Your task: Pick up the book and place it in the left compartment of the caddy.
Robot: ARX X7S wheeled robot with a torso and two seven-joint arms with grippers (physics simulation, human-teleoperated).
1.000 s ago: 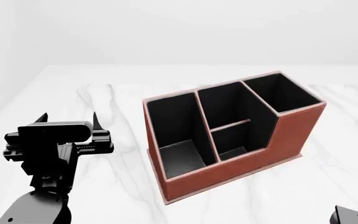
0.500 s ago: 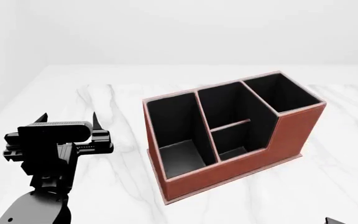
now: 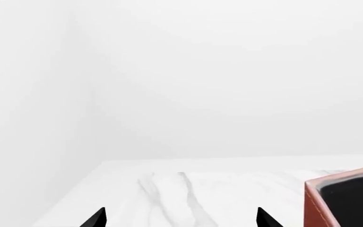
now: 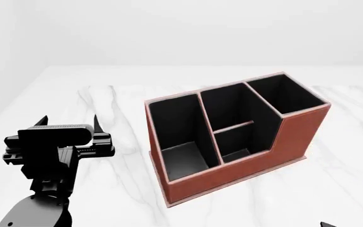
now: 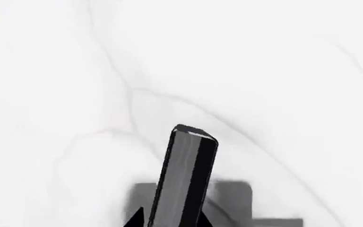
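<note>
Though beside the caddy (image 4: 232,137), left pincer (image 4: 68,122) well apart.

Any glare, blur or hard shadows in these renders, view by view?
Head view: flat, even light, sharp, no glare; the caddy casts only a faint shadow on the table. Left wrist view: washed-out white, table and wall barely separated. Right wrist view: the book looks streaked and soft, a grey blocky shadow beneath it.

Bright, even light; soft shadows; sharp renders.
</note>
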